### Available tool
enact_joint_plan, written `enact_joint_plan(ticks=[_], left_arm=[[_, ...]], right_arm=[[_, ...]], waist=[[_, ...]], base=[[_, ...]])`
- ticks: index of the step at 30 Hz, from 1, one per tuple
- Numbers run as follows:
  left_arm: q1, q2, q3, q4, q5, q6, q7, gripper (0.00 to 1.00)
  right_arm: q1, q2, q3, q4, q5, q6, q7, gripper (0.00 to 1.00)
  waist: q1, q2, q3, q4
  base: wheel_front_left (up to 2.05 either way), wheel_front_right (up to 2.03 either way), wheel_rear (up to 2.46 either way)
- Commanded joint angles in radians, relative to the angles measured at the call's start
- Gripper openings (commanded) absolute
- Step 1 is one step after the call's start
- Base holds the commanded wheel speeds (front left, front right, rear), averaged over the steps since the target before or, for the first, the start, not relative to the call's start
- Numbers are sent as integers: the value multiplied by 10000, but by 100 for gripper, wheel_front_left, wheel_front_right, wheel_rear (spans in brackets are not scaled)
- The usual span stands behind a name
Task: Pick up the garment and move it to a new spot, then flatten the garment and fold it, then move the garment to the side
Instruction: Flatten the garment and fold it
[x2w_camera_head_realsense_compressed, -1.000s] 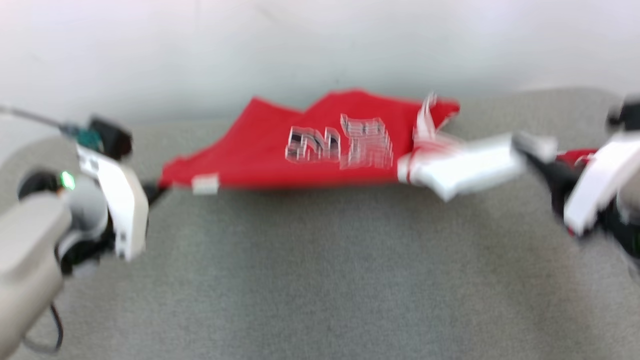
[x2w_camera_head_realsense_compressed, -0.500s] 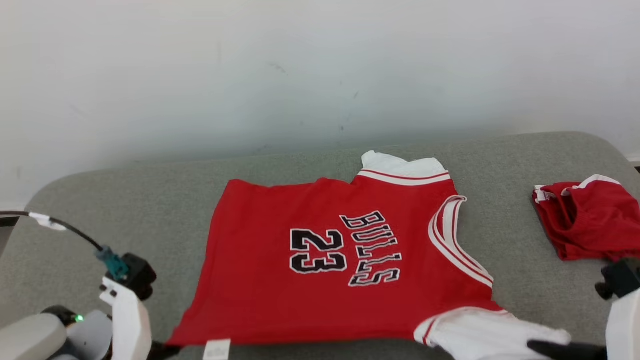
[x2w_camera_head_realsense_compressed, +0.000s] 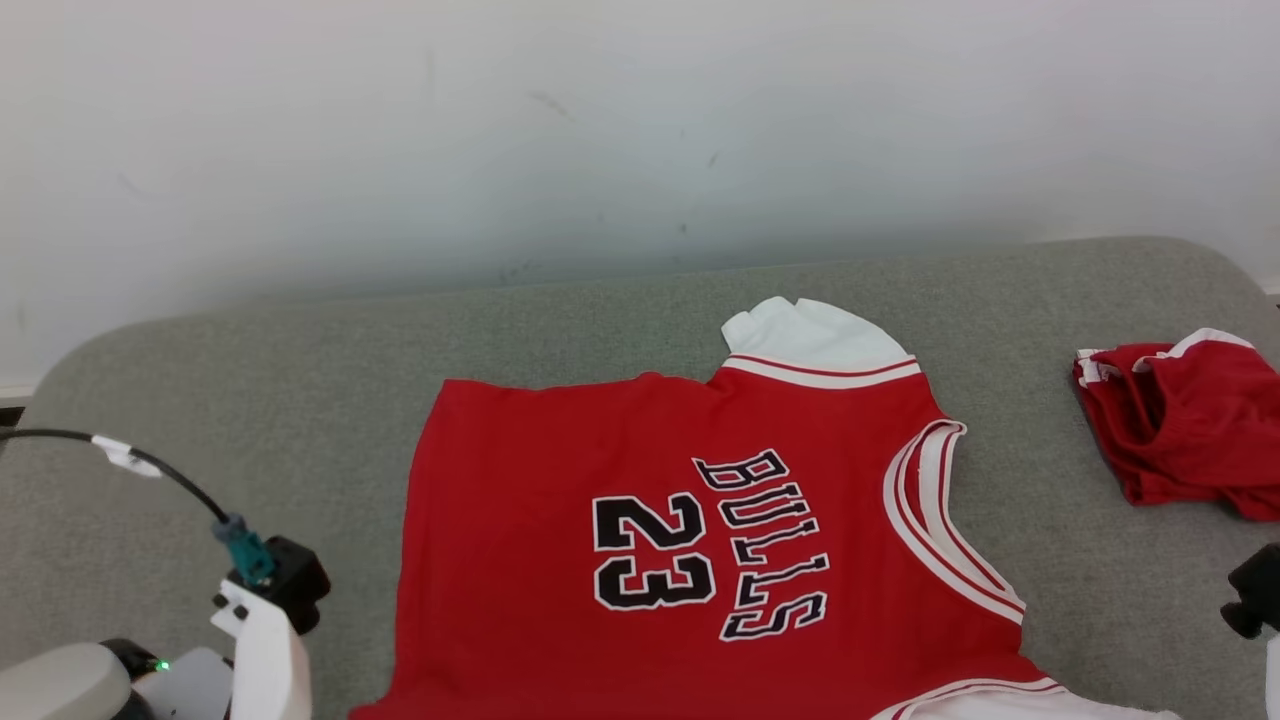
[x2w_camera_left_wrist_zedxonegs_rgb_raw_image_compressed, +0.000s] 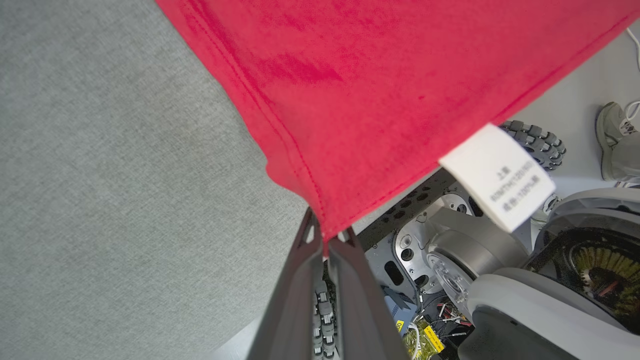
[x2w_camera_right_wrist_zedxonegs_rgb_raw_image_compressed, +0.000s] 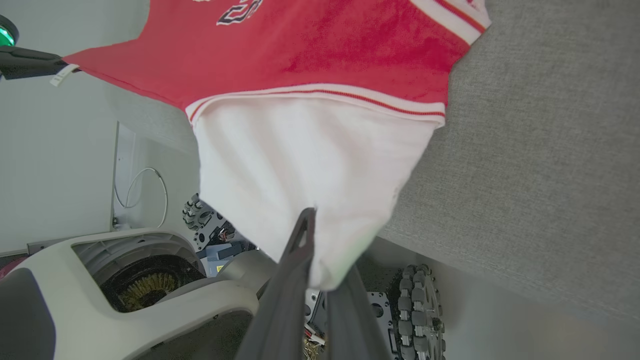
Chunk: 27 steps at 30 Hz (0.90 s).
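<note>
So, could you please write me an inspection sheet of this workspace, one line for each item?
Surface: grey fabric-covered table, rounded corners.
Job's things: red basketball jersey with white sleeves, printed BULLS 23, spread print-up; its near edge hangs past the table edge.
Clutter: crumpled red garment with white trim at the table's right end, apart from the jersey.
Grippers: left gripper, dark fingers shut on the jersey's red hem corner; right gripper shut on a white sleeve.
Cables: black cable with teal plug at the left wrist; thin white cable loop down by the wall.
Surroundings: pale wall; robot's knobbly wheel; a grey shoe on the floor.
</note>
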Motion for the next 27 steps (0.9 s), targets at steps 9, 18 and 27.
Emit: enact_joint_plan(ticks=[9, 18, 27], left_arm=[[-1027, -686, 124, 1251, -169, -485, 1159, 0], [-1882, -1807, 212, 3045, -398, -1055, 1850, 0], [-2532, -2874, 291, 4908, -245, -1382, 1783, 13]], right_arm=[[-1900, 969, 444, 1391, 263, 0, 559, 0], [-4007, 3066, 1198, 4258, -47, 0, 983, 0], [-5191, 4855, 1739, 6679, -172, 0, 926, 42]], waist=[[1, -1, 690, -104], [1, -1, 1213, -214], [1, -1, 1499, -314]], base=[[0, 0, 0], [0, 0, 0], [0, 0, 0]])
